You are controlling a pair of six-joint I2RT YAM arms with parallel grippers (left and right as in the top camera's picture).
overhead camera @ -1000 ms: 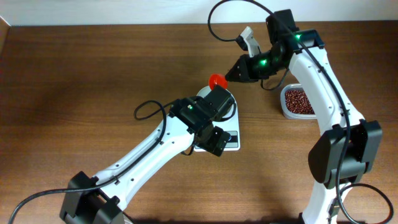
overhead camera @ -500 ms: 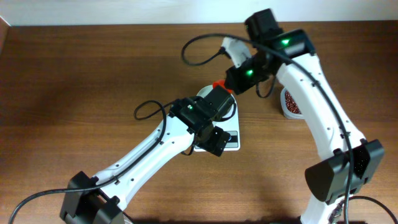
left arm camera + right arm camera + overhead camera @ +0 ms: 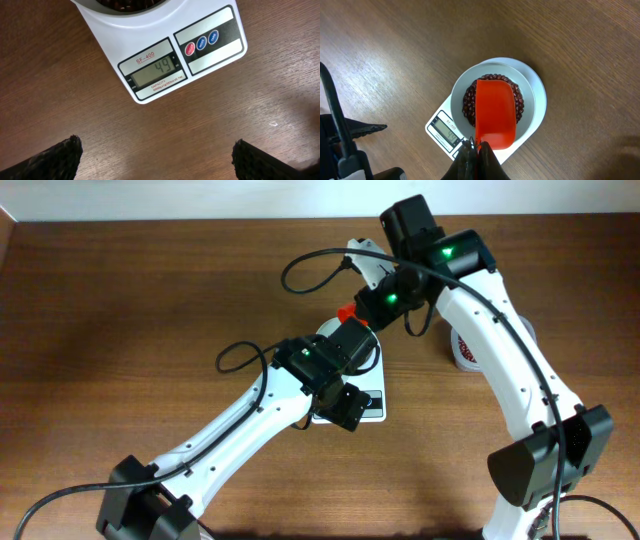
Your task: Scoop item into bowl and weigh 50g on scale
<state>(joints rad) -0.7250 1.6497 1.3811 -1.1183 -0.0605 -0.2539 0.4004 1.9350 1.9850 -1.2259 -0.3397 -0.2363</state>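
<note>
Right gripper clenched orange-red plastic scoop over round white bowl, dosing dark reddish-brown beans; left gripper gaped empty, seemingly watching white rectangular scale.

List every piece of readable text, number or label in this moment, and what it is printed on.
"SF-400": red print on the scale, just above its display.
"49": digits on the display.
Fine print under the display: seems to begin "CAPACITY"; the rest is too small to read.
Marks on the three round buttons: too small to read.
No other text shows.
</note>
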